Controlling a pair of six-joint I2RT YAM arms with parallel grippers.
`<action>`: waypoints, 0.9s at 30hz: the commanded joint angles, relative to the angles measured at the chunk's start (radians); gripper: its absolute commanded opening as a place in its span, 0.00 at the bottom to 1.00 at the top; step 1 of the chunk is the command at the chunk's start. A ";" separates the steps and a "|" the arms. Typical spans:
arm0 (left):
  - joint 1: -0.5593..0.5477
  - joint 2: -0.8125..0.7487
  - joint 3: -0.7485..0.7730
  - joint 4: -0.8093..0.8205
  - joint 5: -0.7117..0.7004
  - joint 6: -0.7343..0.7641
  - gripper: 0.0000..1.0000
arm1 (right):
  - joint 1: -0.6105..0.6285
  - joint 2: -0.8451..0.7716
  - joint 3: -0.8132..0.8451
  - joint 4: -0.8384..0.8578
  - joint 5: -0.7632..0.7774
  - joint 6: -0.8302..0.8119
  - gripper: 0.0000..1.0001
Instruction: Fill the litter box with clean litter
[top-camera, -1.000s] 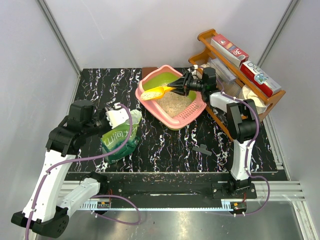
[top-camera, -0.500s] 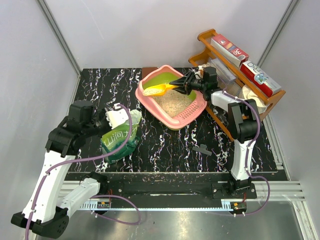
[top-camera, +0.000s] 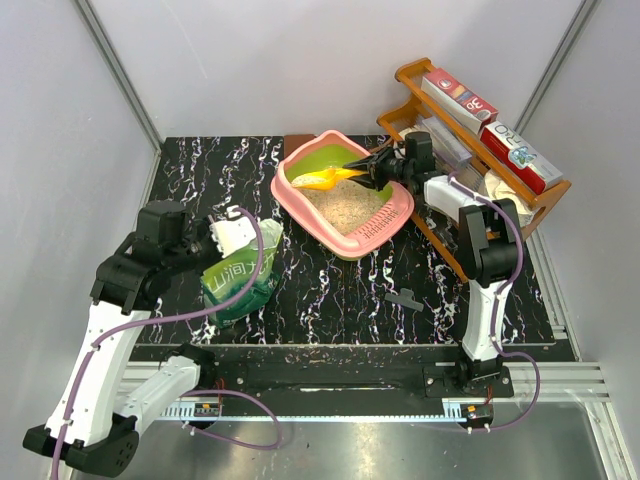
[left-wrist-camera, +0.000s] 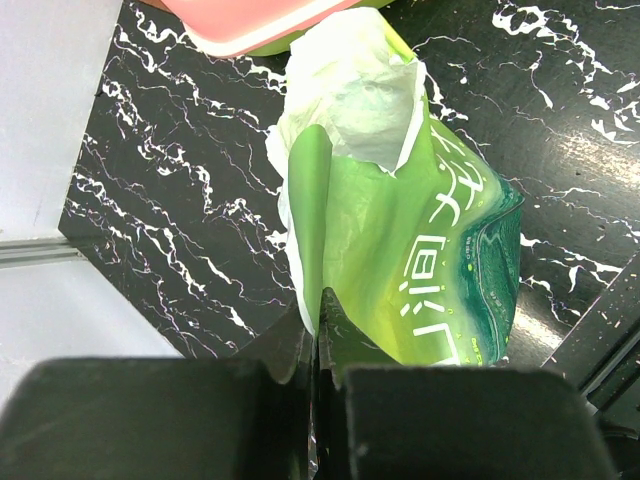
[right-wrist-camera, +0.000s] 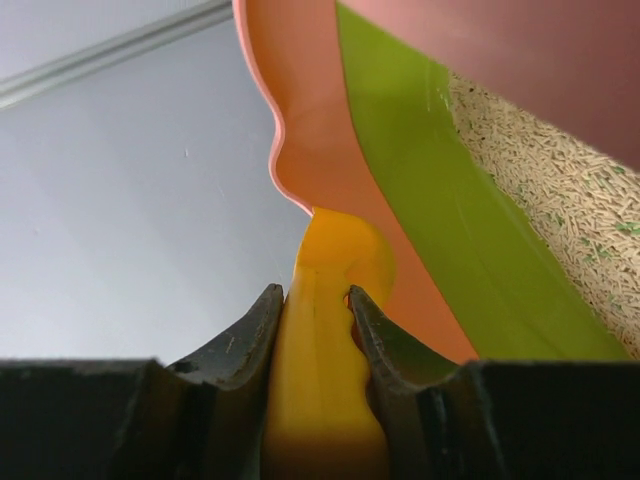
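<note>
Over the last second the right gripper (top-camera: 380, 170) has dropped a little and turned, and the yellow-orange scoop (top-camera: 320, 178) has tilted with it at the far, lime-green end. I read that as a scoopful being tipped out, though I cannot see grains falling. Its fingers are partly closed, clamped on the scoop handle. The left gripper (left-wrist-camera: 315, 325) is pinched fully shut on the torn edge of the green bag (left-wrist-camera: 420, 270), which is on the table (top-camera: 330, 300). The litter box (top-camera: 383, 224) sits at the back centre-right, just beside the rack. The clean litter (top-camera: 345, 205) covers most of the floor, with the green walls still bare, so more loads are needed.
</note>
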 joint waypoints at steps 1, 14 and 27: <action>0.009 -0.025 0.036 0.067 -0.003 0.001 0.01 | -0.003 -0.059 0.056 -0.203 0.101 0.031 0.00; 0.012 -0.035 0.017 0.076 0.028 -0.012 0.01 | 0.001 -0.131 0.036 -0.280 0.153 0.013 0.00; 0.012 -0.103 -0.032 0.105 0.042 -0.030 0.02 | 0.021 -0.197 0.049 -0.435 0.479 -0.289 0.00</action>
